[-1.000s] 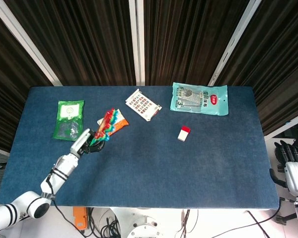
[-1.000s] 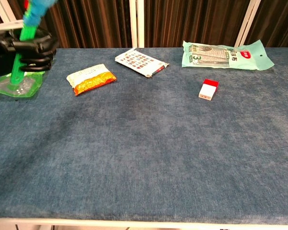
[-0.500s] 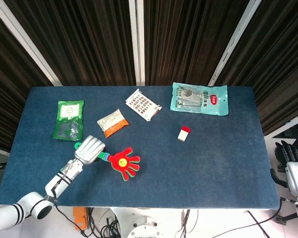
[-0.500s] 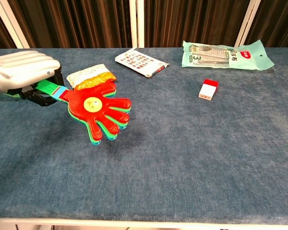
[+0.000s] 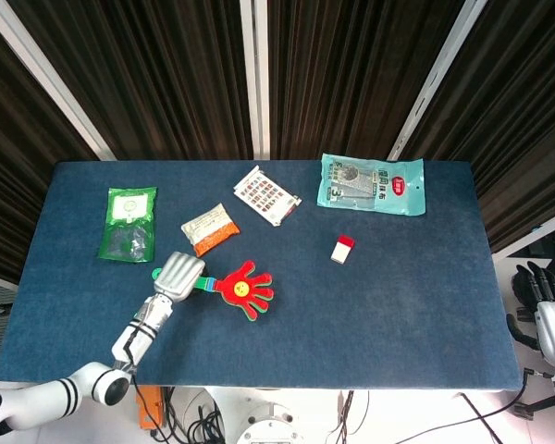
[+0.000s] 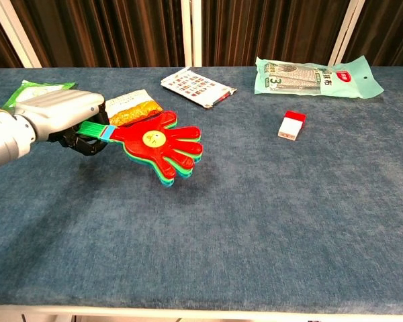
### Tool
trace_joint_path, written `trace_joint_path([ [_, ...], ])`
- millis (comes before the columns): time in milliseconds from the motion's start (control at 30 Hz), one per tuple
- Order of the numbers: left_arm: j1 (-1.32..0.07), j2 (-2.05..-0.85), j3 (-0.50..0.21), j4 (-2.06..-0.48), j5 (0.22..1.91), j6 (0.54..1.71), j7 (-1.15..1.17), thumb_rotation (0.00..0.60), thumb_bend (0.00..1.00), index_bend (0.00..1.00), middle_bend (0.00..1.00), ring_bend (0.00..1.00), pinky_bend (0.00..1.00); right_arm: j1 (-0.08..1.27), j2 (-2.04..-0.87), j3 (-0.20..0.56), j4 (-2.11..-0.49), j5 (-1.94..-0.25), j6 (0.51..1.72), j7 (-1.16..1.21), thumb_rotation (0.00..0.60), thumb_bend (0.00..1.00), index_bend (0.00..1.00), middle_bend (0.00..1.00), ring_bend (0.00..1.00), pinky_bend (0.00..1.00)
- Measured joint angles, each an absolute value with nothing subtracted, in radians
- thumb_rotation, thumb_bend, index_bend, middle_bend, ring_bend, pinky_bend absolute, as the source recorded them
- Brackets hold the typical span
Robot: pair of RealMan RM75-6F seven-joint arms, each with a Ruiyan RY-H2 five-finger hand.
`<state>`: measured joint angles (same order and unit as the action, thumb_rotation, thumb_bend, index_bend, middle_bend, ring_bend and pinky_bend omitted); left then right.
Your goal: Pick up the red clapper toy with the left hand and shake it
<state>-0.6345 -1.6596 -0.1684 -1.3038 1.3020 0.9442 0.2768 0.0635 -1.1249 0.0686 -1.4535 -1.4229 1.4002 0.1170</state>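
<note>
One toy in play: red clapper toy (image 6: 160,145) held by green handle in left hand (image 6: 60,115), fingers wrapped closed round it, left-centre of chest view, raised off surface (image 6: 269,221). Shake well: keep grip firm, swing from wrist, stay clear of orange snack packet (image 6: 129,111) just behind. Right hand (image 5: 543,298) at lower right edge of head view; grip state unclear.

table (image 5: 398,314): blue cloth | curtains (image 5: 166,74): dark, pleated | strips (image 5: 257,74): white
</note>
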Motion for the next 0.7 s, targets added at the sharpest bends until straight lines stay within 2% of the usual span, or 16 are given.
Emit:
trace_joint_path([
  [33,-0.637,-1.66,-0.172,-1.306,1.279,0.935,0.29,0.408,0.35,0.44,0.59,0.58,0.69,0.064,-1.125,0.069,-1.453,-1.422,1.399,0.118,0.6,0.32,0.0,0.0,0.0,0.0],
  [67,-0.64,-1.658,-0.177,-1.314,1.245,0.917,0.304,0.298,0.28,0.2,0.32,0.3,0.41,0.064,-1.125,0.069,-1.452,-1.422,1.399,0.12,0.6,0.32,0.0,0.0,0.0,0.0],
  [100,-0.643,-1.654,-0.182,-1.324,1.218,0.901,0.312,0.262,0.25,0.09,0.18,0.15,0.26,0.064,-1.125,0.069,-1.451,-1.422,1.399,0.122,0.6,0.32,0.0,0.0,0.0,0.0],
  [133,-0.646,-1.648,-0.188,-1.337,1.191,0.886,0.32,0.271,0.21,0.0,0.03,0.01,0.06,0.063,-1.125,0.069,-1.45,-1.422,1.399,0.124,0.6,0.32,0.0,0.0,0.0,0.0],
  [167,-0.649,-1.637,-0.197,-1.358,1.156,0.871,0.331,0.302,0.19,0.0,0.0,0.0,0.02,0.063,-1.125,0.069,-1.448,-1.422,1.401,0.126,0.6,0.32,0.0,0.0,0.0,0.0],
  [333,-0.663,-1.562,-0.223,-1.457,1.039,0.835,0.351,0.417,0.09,0.0,0.0,0.0,0.0,0.06,-1.124,0.073,-1.441,-1.42,1.406,0.135,0.6,0.32,0.0,0.0,0.0,0.0],
  [500,-0.679,-1.435,-0.219,-1.597,0.955,0.796,0.383,0.479,0.09,0.0,0.0,0.0,0.0,0.061,-1.129,0.07,-1.44,-1.427,1.406,0.135,0.6,0.32,0.0,0.0,0.0,0.0],
  [533,-0.679,-1.416,-0.214,-1.617,0.95,0.798,0.387,0.506,0.09,0.0,0.0,0.0,0.0,0.061,-1.13,0.07,-1.44,-1.429,1.407,0.135,0.6,0.32,0.0,0.0,0.0,0.0],
  [633,-0.67,-1.363,-0.192,-1.667,0.961,0.819,0.392,0.567,0.09,0.0,0.0,0.0,0.0,0.06,-1.128,0.069,-1.443,-1.432,1.411,0.132,0.6,0.32,0.0,0.0,0.0,0.0],
  [700,-0.652,-1.347,-0.181,-1.678,0.999,0.851,0.38,0.576,0.1,0.0,0.0,0.0,0.0,0.059,-1.126,0.071,-1.448,-1.431,1.415,0.131,0.6,0.32,0.0,0.0,0.0,0.0],
])
